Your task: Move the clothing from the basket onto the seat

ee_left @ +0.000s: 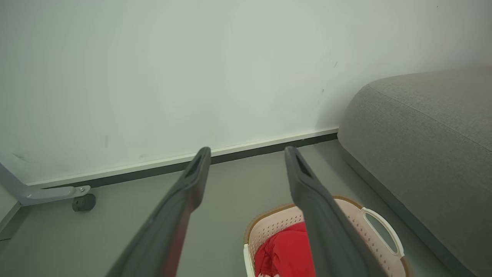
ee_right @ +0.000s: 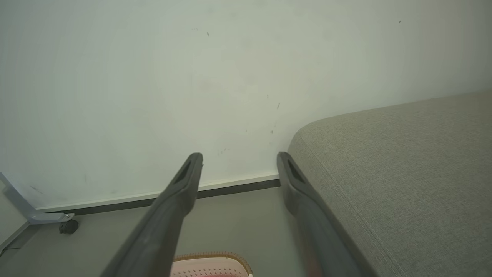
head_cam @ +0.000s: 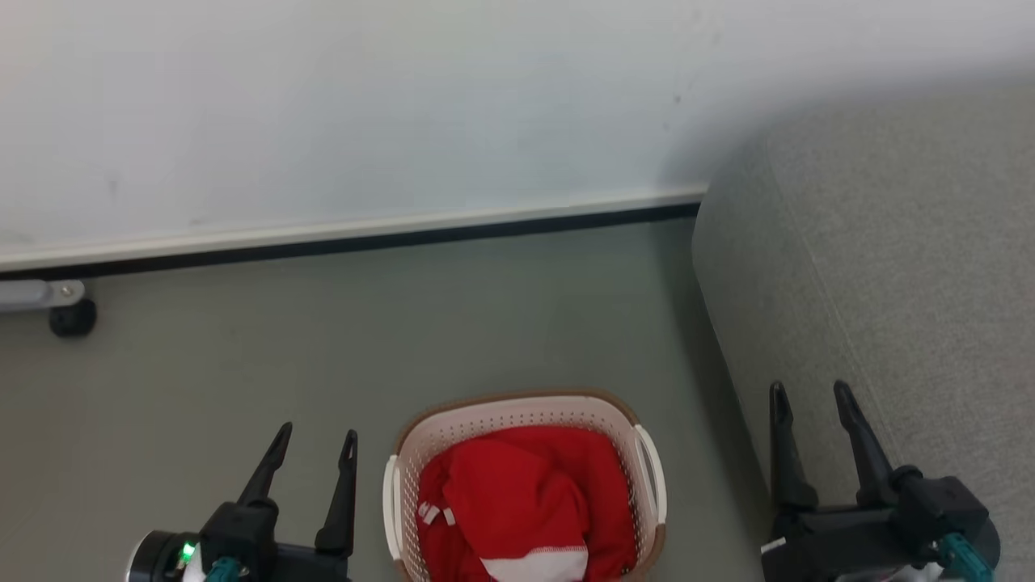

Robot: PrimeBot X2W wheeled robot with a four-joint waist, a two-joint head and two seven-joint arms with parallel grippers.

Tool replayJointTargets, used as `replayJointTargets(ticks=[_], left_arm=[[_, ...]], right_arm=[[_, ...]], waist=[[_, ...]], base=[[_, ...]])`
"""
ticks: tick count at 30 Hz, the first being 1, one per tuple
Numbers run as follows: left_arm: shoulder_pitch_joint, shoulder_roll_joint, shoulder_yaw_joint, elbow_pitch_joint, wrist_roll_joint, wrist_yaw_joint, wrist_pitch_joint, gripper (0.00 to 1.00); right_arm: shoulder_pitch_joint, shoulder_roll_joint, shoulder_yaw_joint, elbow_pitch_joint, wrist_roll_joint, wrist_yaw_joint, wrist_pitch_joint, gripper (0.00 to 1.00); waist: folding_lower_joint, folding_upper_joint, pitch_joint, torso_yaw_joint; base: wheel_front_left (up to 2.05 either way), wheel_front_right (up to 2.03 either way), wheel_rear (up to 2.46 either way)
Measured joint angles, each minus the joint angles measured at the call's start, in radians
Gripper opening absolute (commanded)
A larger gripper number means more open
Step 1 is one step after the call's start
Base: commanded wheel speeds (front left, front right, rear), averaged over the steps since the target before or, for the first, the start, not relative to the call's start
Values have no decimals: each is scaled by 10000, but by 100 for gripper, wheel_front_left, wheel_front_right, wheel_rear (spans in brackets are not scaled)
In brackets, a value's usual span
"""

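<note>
Cream-white perforated plastic basket (head_cam: 485,423) with a brown rim band and white side handles stands on the grey-green floor (head_cam: 323,347), in the middle of the head view's bottom edge, and is cut off there. The red clothing (head_cam: 517,493) lies bunched inside the basket and fills most of it. A white trim band (head_cam: 538,562) shows at the basket's near end, with small white marks on the left fold. None of the clothing is on the sofa.

The large light-grey woven-fabric sofa (head_cam: 889,283) with a rounded edge is to the right of the basket, near it but apart, with a floor strip between them. Its far end meets the white wall (head_cam: 404,105).

Left gripper (head_cam: 316,432) is over the floor just left of the basket. Its two dark fingers are spread wide with nothing between them, not touching basket or clothing. In the left wrist view the left gripper (ee_left: 247,151) points at the wall's dark baseboard (ee_left: 153,169), with the basket low and to the right behind one finger.

Right gripper (head_cam: 810,390) is at the sofa's near side edge, fingers also spread wide and empty. Whether it touches the fabric I cannot tell. In the right wrist view the basket rim is at the bottom edge.

A black caster wheel (head_cam: 73,318) on a grey metal leg (head_cam: 40,293) sits at the floor's far left by the baseboard.
</note>
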Motion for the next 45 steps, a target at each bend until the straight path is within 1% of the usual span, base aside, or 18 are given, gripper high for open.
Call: replayJointTargets(ticks=[6,10,16,23,28,31,37,45], left_arm=[[-655,-94,-343,395,144,-128,2,100],[-1206,-115,-600,702,437,-247,17,100],[-2052,-209,-966,1250,698,-474,282,100],[-2921,-328,-1296,1994,1041,-577,520,100],[-3443,-372,-1705,2554,1338,-736,727,100],[-3756,-441,-1877,2884,1492,-734,844,100],[-4400,-516,-1916,3482,1684,-731,1001,100],[-5253,-326,-1870,4169,1875,-642,1118,100]], right_arm=[[-470,40,-94,-263,-23,-12,-25,100],[-855,56,-215,-408,-82,-13,-27,100],[-1519,61,-407,-627,-82,-13,-29,100],[-2557,117,-474,-865,-79,-13,-29,100],[-3105,171,-470,-993,-67,-13,-29,100],[-3331,199,-464,-1070,-63,-12,-29,100],[-3696,238,-506,-1250,12,-12,-31,100],[-4294,284,-512,-1544,36,-10,-31,100]], waist=[[0,0,803,-197],[1,1,1363,-379],[2,1,2216,-693],[2,1,3244,-1066],[3,2,3987,-1318],[3,2,4435,-1463],[2,2,5339,-1741],[1,2,6545,-2084]], base=[[0,0,0],[0,0,0],[0,0,0],[0,0,0],[0,0,0],[0,0,0],[0,0,0],[0,0,0]])
